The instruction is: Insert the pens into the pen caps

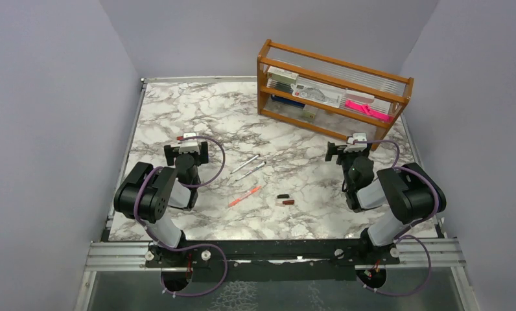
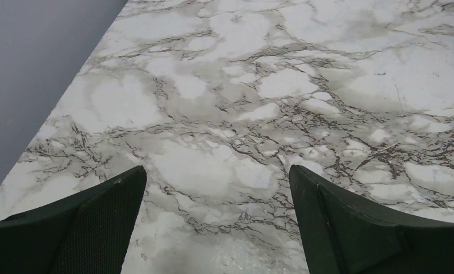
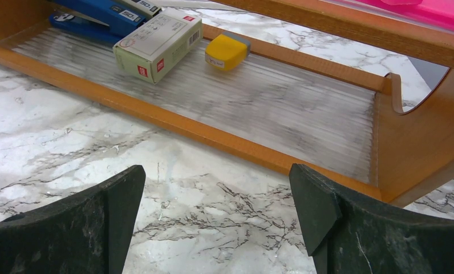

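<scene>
**Overhead view with both wrist views.** 3 pens lie flat near the middle of the marble bench (image 1: 177, 110), between the 2 arms. The farther grey pen (image 1: 244, 163) and the nearer grey pen (image 1: 251, 172) lie side by side, close but apart. Their long axes are almost parallel and run diagonally from near-left to far-right. The orange pen (image 1: 244, 196) lies closer to the arm bases on nearly the same diagonal, apart from the grey pair. Which end of each pen carries the writing tip cannot be told at this size.

Just right of the orange pen's far end lie 2 caps. The black cap (image 1: 282, 195) and the dark red cap (image 1: 286, 203) lie just beside each other, the red one nearer the bases. Each has its long axis roughly left to right. Pens and caps all lie separate.

The left tool (image 1: 187, 150) hangs left of the pens with its fingers spread wide. Its wrist view shows only bare marble between them. The right tool (image 1: 350, 148) hangs right of the caps, facing the wooden rack (image 1: 333, 91) at the far right of the bench. Its fingers are likewise wide apart and hold nothing.

In the right wrist view the rack's lowest shelf carries a box (image 3: 156, 40), a yellow block (image 3: 227, 51) and a blue stapler (image 3: 105, 14). A pink strip (image 1: 367, 110) lies on the shelf above.
</scene>
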`<state>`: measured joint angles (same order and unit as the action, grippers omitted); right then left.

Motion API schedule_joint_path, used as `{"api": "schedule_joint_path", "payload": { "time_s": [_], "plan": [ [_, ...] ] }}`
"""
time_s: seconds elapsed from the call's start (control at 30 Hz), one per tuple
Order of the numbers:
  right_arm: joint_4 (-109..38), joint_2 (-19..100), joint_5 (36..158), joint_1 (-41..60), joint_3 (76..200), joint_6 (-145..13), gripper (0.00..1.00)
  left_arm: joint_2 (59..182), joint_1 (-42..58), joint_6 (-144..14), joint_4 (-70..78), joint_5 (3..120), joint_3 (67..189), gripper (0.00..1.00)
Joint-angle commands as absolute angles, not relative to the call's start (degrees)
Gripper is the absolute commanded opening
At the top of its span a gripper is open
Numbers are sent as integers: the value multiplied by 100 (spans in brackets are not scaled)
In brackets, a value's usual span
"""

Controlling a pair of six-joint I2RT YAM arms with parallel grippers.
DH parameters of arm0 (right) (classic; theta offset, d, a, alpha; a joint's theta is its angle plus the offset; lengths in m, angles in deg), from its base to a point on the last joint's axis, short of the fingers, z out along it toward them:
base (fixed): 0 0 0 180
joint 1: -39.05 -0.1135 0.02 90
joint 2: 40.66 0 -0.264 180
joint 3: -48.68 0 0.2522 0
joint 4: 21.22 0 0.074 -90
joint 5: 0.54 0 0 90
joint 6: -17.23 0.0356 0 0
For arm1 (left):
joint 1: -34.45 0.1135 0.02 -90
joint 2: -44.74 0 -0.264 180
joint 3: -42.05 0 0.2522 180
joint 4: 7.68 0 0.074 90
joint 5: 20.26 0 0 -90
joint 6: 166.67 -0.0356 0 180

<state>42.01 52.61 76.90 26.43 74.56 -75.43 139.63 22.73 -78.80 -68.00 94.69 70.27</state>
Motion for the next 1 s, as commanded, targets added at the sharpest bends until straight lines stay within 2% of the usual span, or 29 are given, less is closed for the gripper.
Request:
{"api": "schedule_joint_path", "payload": {
  "time_s": [0.0,0.33,0.57,0.63,0.7,0.8,0.87,0.9,0.97],
  "plan": [
    [4346,5290,7786,2692,7486,-7522,100,13951,2294,-7841,-6905,9383,7049,99],
    [4339,5289,7786,2692,7492,-7522,100,13830,2286,-7846,-6895,9420,7022,99],
    [4338,5286,7787,2692,7492,-7520,100,12605,1906,-8088,-5619,9911,7270,99],
    [4334,5294,7786,2692,7492,-7522,100,12039,1758,-7686,-5397,9907,7315,99],
    [4336,5287,7783,2692,7494,-7518,100,11504,1688,-7119,-5090,9395,7428,99],
    [4613,5169,7696,2692,7334,-7562,100,10920,1503,-5954,-3785,9110,8064,99],
    [4851,4901,7763,2694,7095,-7616,100,10685,1450,-5713,-3241,8656,8413,99],
    [4933,4655,7310,2616,6980,-7627,100,10571,1443,-5540,-3095,8493,8463,99],
    [4272,3718,6831,2574,6934,-7467,100,10378,1438,-5097,-2580,8457,8561,99]
  ]
}}
